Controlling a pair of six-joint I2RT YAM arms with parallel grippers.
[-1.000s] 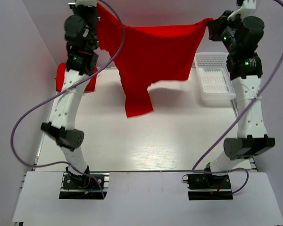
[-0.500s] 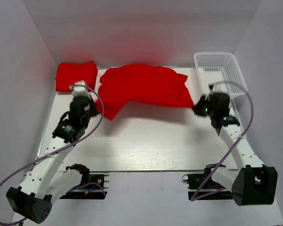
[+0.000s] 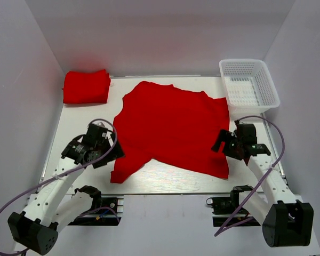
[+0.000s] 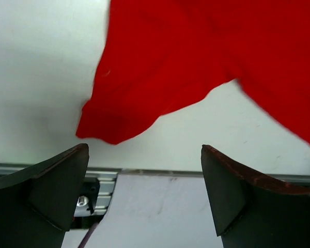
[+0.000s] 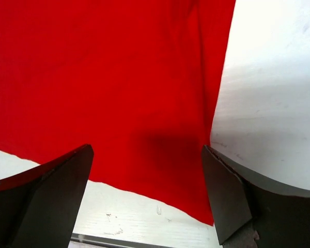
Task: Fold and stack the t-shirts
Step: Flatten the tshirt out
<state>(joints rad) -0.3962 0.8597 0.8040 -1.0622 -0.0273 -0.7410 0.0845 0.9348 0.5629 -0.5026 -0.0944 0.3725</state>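
left gripper (image 3: 114, 151) and right gripper (image 3: 221, 142) both gape empty beside the spread t-shirt (image 3: 173, 128), limp, light cloth probably best pinched at its near corners.

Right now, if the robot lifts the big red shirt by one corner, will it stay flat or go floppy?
Probably floppy: the spread t-shirt lies limp on the table with soft wrinkles, so it would likely droop. It looks thin, so probably light. Pushed, it would likely crumple rather than slide.

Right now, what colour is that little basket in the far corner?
White, a plastic mesh basket; the top external view shows it best.
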